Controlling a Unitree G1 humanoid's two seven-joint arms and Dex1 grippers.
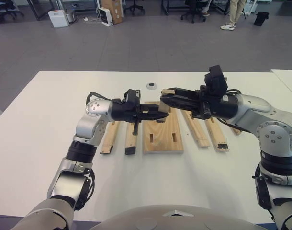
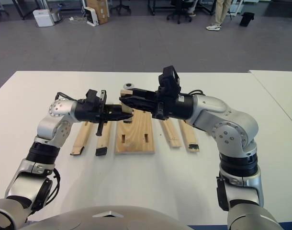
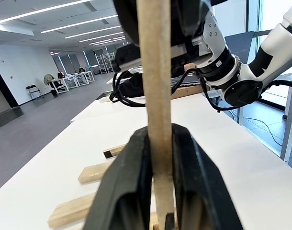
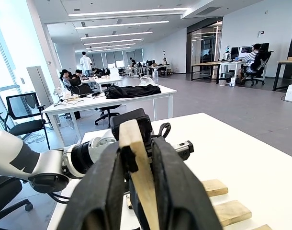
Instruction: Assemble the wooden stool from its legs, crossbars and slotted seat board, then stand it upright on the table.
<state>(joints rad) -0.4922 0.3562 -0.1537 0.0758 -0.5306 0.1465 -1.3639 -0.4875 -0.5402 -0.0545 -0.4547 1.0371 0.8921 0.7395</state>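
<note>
Both arms meet in the air over the middle of the white desk (image 1: 50, 120). The left hand (image 1: 161, 114) is clenched on a thin wooden stick (image 3: 155, 96). Its two black fingers (image 3: 122, 191) press the stick from both sides. The right hand (image 1: 166, 98) is clenched on a wooden stick too, and the pale end of the wood pokes out past its fingers. In the left wrist view the stick runs straight from the left hand up to the right hand, so both seem to hold the same piece. The two hands are very close together, with the right one a bit farther back and higher. Right under them the slotted seat board (image 1: 162, 136) lies flat on the desk. Two wooden pieces (image 1: 109, 138) lie side by side just left of the board. Two more wooden pieces (image 1: 196, 127) lie just right of it, a little slanted. A small round thing (image 1: 151, 86) sits on the desk behind the board.
</note>
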